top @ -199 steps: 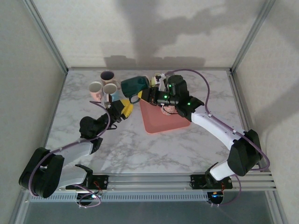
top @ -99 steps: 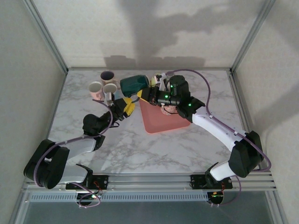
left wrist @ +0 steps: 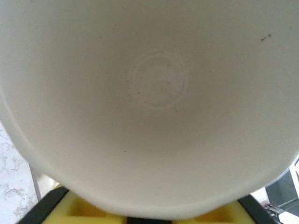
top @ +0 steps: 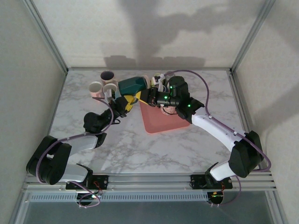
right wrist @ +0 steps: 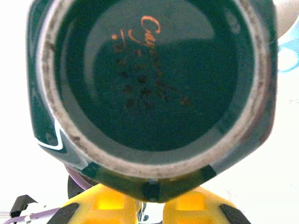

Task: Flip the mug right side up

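Note:
The dark green mug hangs on its side above the table between my two grippers. In the right wrist view its base, with orange script, faces the camera. My right gripper is shut on the handle below the base. The mug's pale inside faces the left wrist camera. My left gripper sits under the rim on the mouth side. Its yellow fingers are drawn close together at the handle, and the rim hides their tips.
A pink tray lies just right of the mug, under my right arm. Three upright mugs stand together at the back left, close to my left gripper. Metal frame rails run along the table's edges.
My left arm has reached forward to the mug's mouth side and its fingers have drawn together there. The mug, held by my right gripper, has shifted slightly left.

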You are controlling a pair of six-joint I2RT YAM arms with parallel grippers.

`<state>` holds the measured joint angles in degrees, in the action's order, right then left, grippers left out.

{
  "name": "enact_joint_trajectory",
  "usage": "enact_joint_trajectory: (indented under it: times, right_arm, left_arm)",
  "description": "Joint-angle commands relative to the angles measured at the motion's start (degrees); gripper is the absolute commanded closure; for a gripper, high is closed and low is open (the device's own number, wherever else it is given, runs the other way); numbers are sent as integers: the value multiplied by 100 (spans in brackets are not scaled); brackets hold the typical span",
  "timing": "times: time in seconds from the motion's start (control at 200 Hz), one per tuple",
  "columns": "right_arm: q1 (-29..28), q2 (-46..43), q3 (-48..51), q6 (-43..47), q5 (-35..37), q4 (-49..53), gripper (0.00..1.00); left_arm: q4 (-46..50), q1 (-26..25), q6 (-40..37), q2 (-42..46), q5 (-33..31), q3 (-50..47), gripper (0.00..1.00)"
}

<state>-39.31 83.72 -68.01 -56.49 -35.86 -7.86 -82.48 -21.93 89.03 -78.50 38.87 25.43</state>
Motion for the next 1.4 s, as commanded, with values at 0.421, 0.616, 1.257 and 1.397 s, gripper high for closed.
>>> enact_joint_trajectory:
  times: [0.421, 0.616, 1.257, 1.397]
  right_arm:
    - [-47, -354, 16, 360, 238, -73, 55]
    - [99, -655, 146, 730, 638, 607, 45]
    - [307, -1353, -263, 2776, 2692, 3824, 43]
    - [310, -1289, -266, 2845, 2734, 3868, 42]
  left_arm:
    - [-395, -109, -728, 320, -64, 203, 100]
    - [85, -109, -1239, 666, -72, 302, 100]
    - [5589, -103, -4670, 1875, -480, 1613, 100]
    - [6637, -96, -5229, 2024, -811, 1924, 100]
